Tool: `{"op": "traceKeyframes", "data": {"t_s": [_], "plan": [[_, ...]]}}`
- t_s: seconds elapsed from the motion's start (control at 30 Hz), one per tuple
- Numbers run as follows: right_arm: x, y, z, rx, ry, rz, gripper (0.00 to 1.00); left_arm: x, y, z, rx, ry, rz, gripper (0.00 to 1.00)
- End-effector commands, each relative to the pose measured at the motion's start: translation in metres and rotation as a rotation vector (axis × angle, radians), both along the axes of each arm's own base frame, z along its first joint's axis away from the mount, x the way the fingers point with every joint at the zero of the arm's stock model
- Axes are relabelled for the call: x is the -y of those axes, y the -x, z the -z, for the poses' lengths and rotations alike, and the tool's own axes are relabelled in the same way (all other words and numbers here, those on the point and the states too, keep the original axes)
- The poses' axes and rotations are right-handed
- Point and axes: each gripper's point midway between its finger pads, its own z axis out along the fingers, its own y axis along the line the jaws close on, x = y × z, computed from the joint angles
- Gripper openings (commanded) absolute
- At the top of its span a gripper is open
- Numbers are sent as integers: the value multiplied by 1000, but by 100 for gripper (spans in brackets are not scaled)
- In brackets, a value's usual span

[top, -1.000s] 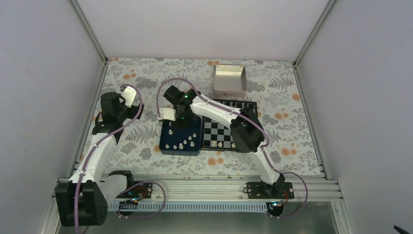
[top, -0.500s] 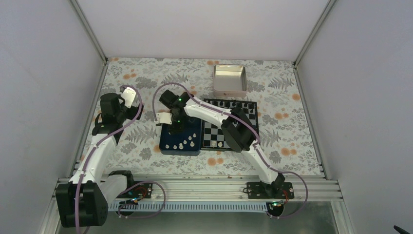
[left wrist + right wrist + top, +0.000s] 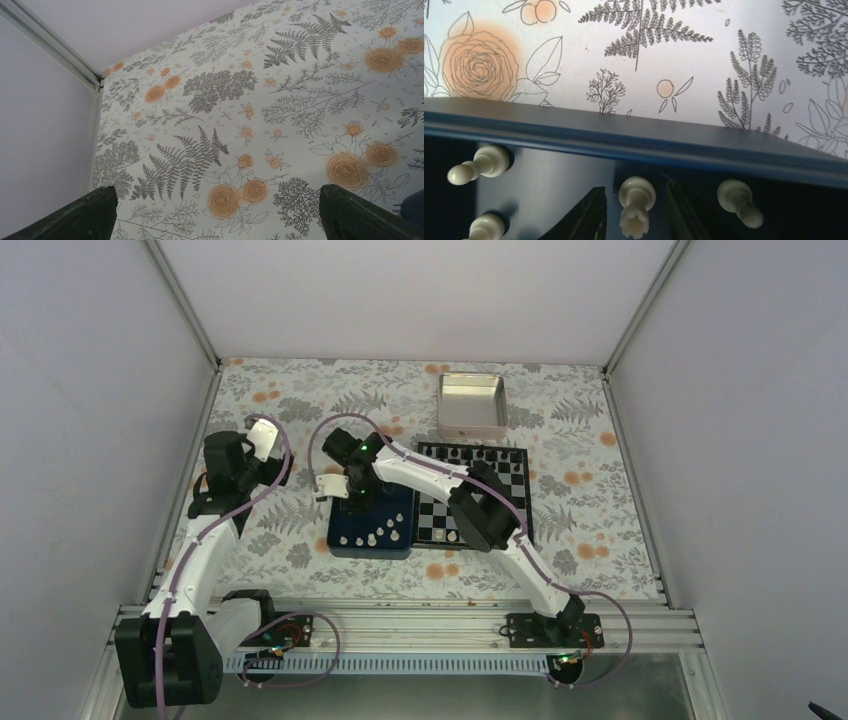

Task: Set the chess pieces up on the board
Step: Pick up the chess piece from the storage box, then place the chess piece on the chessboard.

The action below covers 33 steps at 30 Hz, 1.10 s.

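From above, my right hand (image 3: 357, 502) hung over the dark blue square tray (image 3: 345, 540) holding tiny cream chess pieces (image 3: 372, 537), beside the black-and-white chequered board (image 3: 500, 480). Left wrist: my left hand (image 3: 217, 195) gaped wide, empty, above the floral tabletop (image 3: 300, 100). Right wrist: fingers (image 3: 591, 215) parted, straddling one cream rook (image 3: 636, 205), not touching.

No legible text or markings
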Motion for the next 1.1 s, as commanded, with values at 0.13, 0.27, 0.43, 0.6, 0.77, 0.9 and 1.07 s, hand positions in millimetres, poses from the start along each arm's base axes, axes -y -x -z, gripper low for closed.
{"op": "traceKeyframes", "data": {"t_s": [0.13, 0.27, 0.43, 0.6, 0.77, 0.9, 1.07], "plan": [[-7, 10, 0, -7, -3, -23, 13, 0, 0, -7, 32, 19, 7, 100], [-3, 10, -16, 13, -11, -17, 5, 0, 0, -8, 32, 19, 7, 100], [17, 15, -49, 53, -20, -2, 4, 0, 0, -8, 32, 20, 6, 100], [54, 24, -83, 78, -44, 39, 4, -2, 0, -8, 32, 18, -1, 100], [100, 22, -103, 107, -68, 113, 4, -3, -1, -8, 32, 16, -5, 100], [134, 30, -89, 59, -37, 152, 4, -4, -1, -8, 30, 13, -11, 100], [154, 42, -69, 31, -26, 169, 5, -5, -2, -7, 26, 10, -17, 100]]}}
